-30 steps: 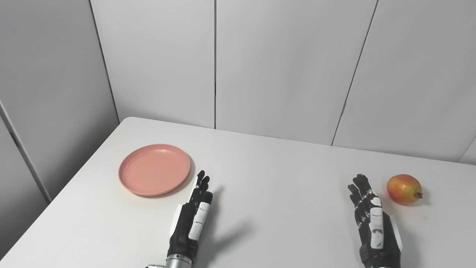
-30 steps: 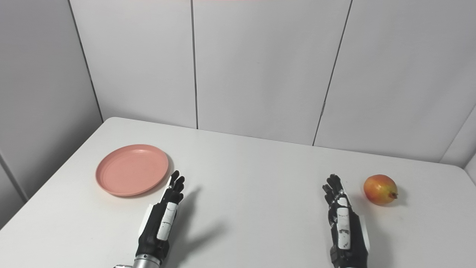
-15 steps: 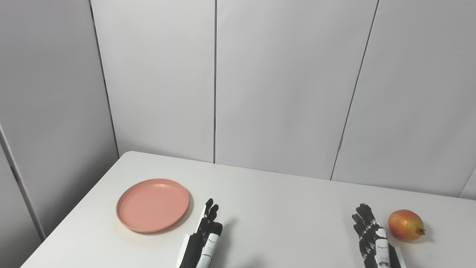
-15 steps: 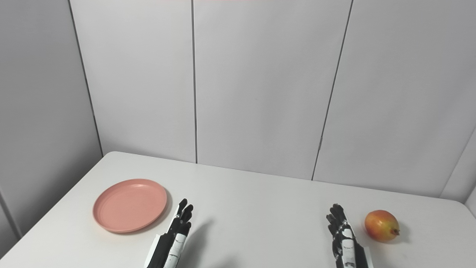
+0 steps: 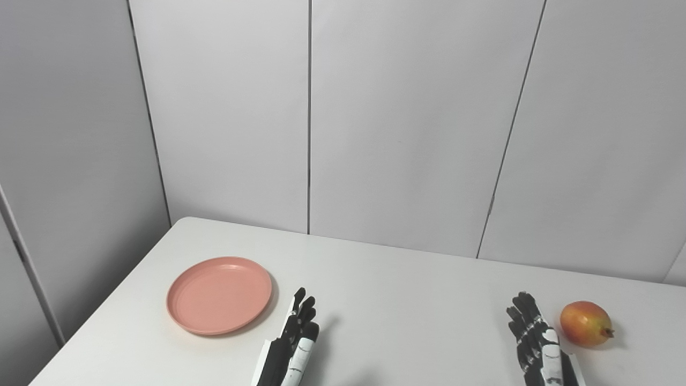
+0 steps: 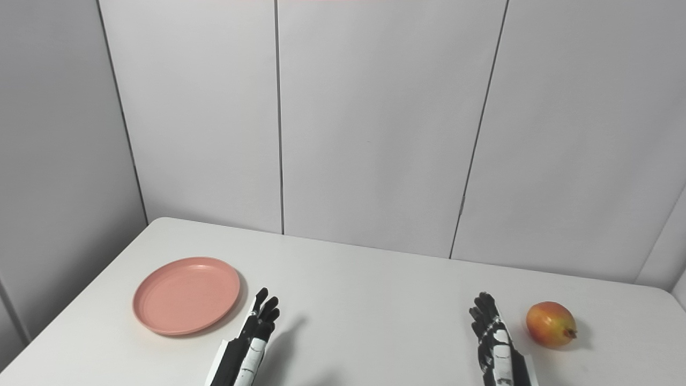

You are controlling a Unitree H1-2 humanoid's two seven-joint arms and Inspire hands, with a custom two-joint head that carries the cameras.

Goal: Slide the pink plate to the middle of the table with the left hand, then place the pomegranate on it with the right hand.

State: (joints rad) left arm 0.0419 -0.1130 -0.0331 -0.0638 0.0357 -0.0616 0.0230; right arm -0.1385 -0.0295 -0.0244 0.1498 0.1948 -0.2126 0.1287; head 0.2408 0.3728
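A round pink plate [image 5: 219, 294] lies flat and bare on the left part of the white table [image 5: 407, 300]. A red-yellow pomegranate [image 5: 585, 323] lies on the table at the far right. My left hand [image 5: 292, 346] is open and empty, fingers straight, just right of and nearer than the plate, apart from its rim. My right hand [image 5: 536, 343] is open and empty, fingers straight, just left of the pomegranate and apart from it. Both hands are cut off by the bottom edge. The right eye view shows the plate [image 6: 186, 294] and the pomegranate [image 6: 550, 324] the same way.
Grey wall panels [image 5: 407, 118] stand behind the table's far edge. The table's left edge runs close past the plate. Bare tabletop lies between the two hands.
The camera has tilted upward, so the whole scene sits lower in the picture and the hands are cut off. The plate, the pomegranate and both hands have kept their places on the table.
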